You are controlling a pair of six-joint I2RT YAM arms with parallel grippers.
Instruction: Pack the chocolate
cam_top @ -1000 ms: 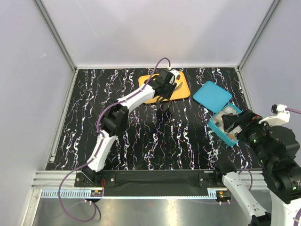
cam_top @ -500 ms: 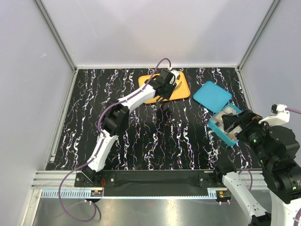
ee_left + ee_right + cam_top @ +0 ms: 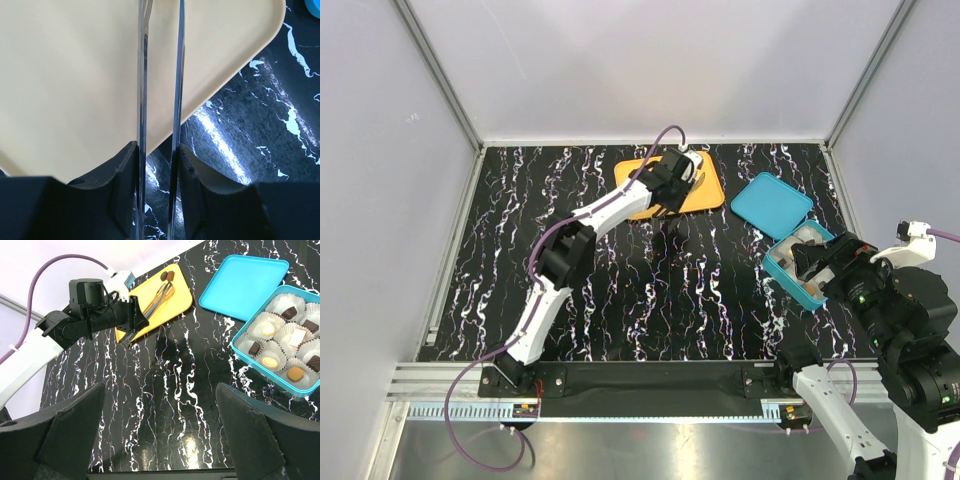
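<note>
Nesting in paper cups, chocolates [image 3: 270,361] inside teal box [image 3: 260,375].

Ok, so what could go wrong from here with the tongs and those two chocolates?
The two chocolates sit at the orange tray's far edge, so the tongs could nudge one off onto the table. The left fingers pinch the thin tongs blades, which might twist or slip as they squeeze.
</note>
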